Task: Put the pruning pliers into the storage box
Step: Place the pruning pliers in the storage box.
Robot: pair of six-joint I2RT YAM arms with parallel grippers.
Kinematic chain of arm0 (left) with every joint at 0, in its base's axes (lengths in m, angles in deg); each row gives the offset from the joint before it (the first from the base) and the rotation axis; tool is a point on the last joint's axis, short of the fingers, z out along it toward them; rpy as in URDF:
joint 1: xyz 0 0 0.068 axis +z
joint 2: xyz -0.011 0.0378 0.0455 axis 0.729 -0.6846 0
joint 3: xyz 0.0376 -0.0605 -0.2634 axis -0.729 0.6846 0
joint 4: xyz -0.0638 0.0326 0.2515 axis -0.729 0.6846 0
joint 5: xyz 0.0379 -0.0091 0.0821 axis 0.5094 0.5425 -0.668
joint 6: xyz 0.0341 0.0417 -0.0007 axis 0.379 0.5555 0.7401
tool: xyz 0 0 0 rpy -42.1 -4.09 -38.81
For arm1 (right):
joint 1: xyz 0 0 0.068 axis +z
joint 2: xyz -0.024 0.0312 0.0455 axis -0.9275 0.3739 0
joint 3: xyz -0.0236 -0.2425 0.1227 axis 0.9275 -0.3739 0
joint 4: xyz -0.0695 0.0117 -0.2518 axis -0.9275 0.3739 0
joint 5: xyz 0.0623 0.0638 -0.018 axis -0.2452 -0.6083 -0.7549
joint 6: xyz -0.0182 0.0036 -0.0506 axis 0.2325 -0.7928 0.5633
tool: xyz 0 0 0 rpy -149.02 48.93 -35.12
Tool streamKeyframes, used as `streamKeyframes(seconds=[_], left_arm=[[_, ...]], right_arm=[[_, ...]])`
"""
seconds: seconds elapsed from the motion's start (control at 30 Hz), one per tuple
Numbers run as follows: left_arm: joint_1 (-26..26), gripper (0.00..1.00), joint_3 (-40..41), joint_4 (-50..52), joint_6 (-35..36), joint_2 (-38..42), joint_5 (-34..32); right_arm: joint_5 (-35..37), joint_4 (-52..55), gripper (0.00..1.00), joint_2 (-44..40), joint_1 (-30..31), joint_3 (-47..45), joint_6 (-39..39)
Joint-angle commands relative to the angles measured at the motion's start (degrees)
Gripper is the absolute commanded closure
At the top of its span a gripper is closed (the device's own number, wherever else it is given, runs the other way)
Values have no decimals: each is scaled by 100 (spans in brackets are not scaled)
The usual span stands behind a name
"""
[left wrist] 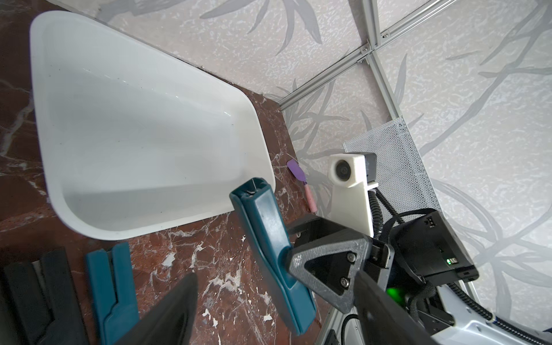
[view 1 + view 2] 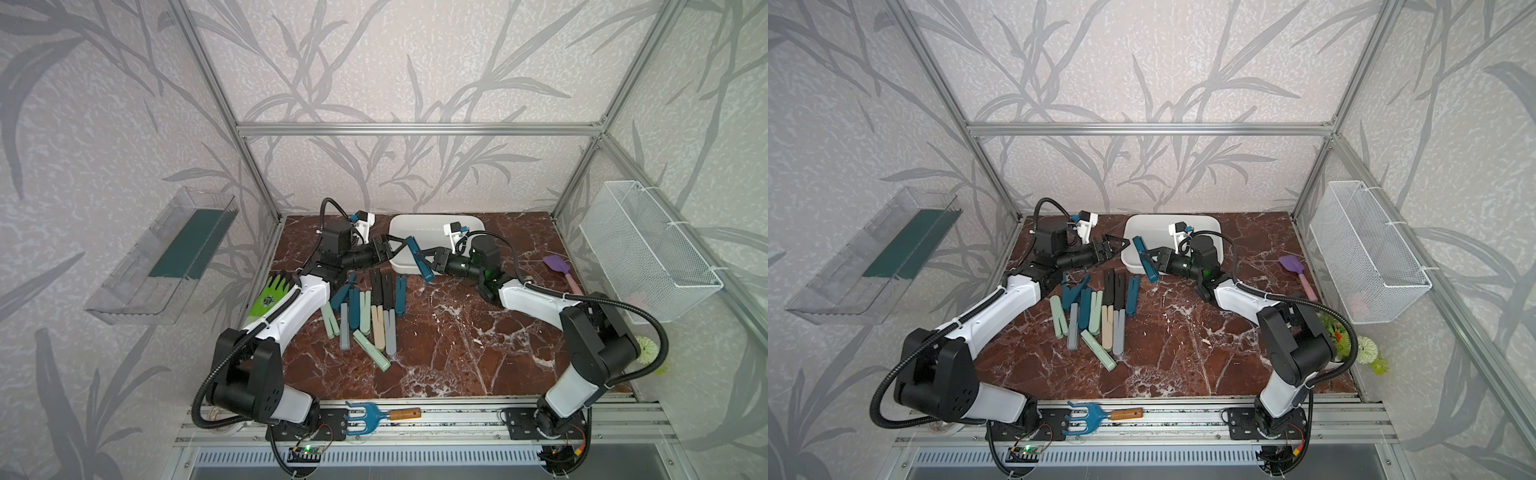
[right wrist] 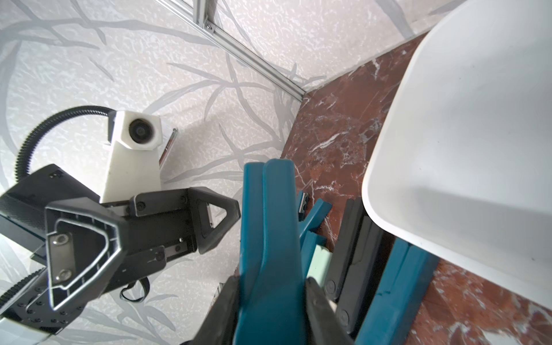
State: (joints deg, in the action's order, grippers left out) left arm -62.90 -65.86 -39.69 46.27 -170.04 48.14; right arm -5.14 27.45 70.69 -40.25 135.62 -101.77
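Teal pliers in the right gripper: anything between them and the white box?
Nothing visible. The right gripper holds the teal pliers at the near rim of the box, which looks bare inside. The open left gripper sits beside the pliers at the box's corner, not across the way in.

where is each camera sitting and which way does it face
Both top views: high at the front, looking down and back over the marble table; left arm and right arm show, left gripper open, right gripper shut on a teal pruning plier.
Left wrist: on the left arm, facing the right gripper and storage box; its own fingers edge the frame.
Right wrist: on the right arm, facing the left gripper; its own fingers clamp the plier.
Shared: both wrist views show the plier and box.
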Motion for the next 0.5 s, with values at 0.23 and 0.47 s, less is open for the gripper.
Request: streamKeyframes(seconds=[0.23,0.47], left_arm=[[-148,18,-503,-278,-188,-720,174],[-209,22,-790,-537,-351,-1103,177]], right_arm=[[-228,-1516,68,378,-20,110,-865],[-277,-1712,68,462,-19,67,-981]])
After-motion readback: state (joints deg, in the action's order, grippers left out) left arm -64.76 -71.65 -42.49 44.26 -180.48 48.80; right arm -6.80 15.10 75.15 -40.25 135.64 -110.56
